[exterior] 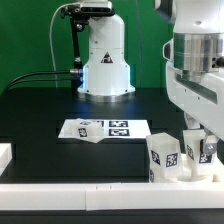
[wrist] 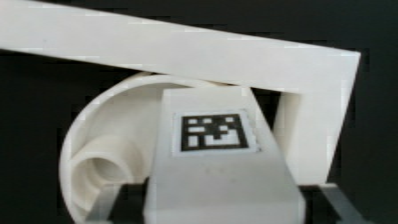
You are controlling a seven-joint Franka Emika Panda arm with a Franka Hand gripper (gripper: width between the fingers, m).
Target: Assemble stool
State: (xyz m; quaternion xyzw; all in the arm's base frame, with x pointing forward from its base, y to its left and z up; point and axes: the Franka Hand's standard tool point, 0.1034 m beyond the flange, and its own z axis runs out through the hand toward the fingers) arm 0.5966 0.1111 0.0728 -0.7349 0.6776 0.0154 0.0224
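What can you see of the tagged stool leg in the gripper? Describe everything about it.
The leg is a chunky white piece, plastic by its look, with one black-and-white square tag on its facing side. It widens toward the gripper, whose fingers press both its sides. Its far end overlaps the round seat, beside the white corner rail; contact there is unclear.

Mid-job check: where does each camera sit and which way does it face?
Exterior view: off the arm, facing the robot base across the black table; gripper hangs at the exterior view's right.
Wrist view: on the wrist, looking along the fingers at the tagged leg between them.
Shared: the gripper and that leg.
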